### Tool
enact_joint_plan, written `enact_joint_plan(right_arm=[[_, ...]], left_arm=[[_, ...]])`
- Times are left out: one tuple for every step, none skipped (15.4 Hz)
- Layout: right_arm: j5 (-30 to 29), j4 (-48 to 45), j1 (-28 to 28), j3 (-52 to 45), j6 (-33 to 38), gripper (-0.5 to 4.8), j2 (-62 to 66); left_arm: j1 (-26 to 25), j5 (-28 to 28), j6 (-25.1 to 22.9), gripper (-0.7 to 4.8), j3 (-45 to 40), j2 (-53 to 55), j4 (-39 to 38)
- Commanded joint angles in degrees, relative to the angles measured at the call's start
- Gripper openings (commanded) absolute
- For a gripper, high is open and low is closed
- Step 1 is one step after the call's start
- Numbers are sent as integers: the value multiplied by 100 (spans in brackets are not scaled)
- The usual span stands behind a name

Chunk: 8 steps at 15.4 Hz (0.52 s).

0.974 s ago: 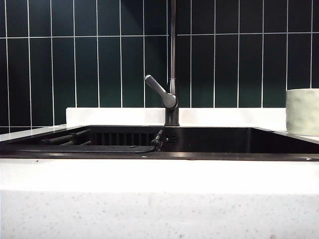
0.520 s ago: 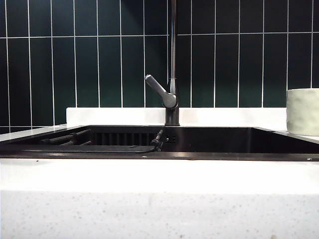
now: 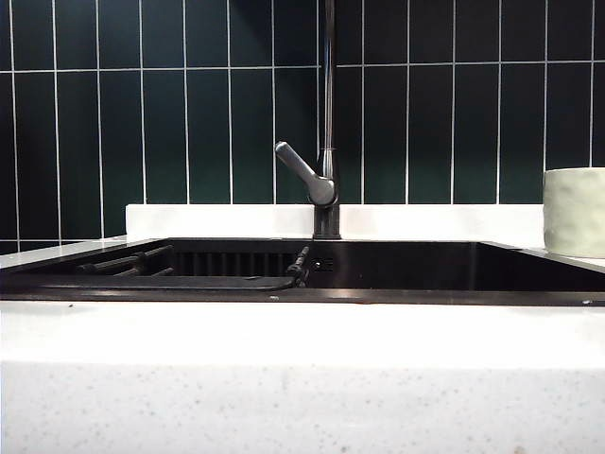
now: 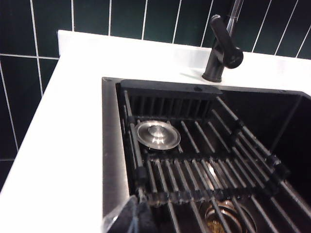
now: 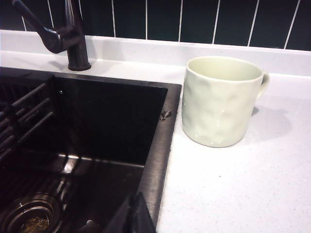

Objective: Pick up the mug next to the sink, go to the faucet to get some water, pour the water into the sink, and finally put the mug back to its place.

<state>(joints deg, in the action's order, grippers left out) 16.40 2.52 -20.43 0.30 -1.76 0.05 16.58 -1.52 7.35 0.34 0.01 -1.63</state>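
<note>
You see the mug [image 5: 222, 101] empty on the bench [image 5: 252, 189] beside the sink [image 5: 160, 145]; both end effectors, left [image 4: 130, 218] and right [image 5: 133, 216], are closed, holding nothing.

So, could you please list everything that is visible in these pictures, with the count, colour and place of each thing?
mug: one, cream-white, upright on the countertop, right of the sink
sink: one, black, set in the countertop
faucet: one, dark metal, grey lever, behind the sink
roll-up rack: one, black, over the sink's left part
drain cover: one, silver, on the rack
countertop: one, white speckled
wall tiles: many, dark green
left gripper: shut, over the sink's left edge
right gripper: shut, over the sink's right edge
</note>
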Motion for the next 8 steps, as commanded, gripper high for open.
enact_joint_plan(right_arm=[[7,-63,-7,-11,2,-1,-7],[2,-61,-7,-11,2,-1,-7],[0,-61,-9,-11,2,-1,-7],[0,-61,-9,-11,2,-1,-7],[0,-61,-9,-11,2,-1,-7],[0,-61,-9,-11,2,-1,-7],[0,-61,-9,-11,2,-1,-7],[0,-61,-9,-11,2,-1,-7]], left_arm=[[0,72,15,-5,9,2,-400],[0,35,15,-5,9,2,-483],[0,24,15,-5,9,2,-544],[0,24,15,-5,9,2,-560],[0,24,15,-5,9,2,-560],[0,24,15,-5,9,2,-560],[0,24,15,-5,9,2,-560],[0,24,15,-5,9,2,-560]])
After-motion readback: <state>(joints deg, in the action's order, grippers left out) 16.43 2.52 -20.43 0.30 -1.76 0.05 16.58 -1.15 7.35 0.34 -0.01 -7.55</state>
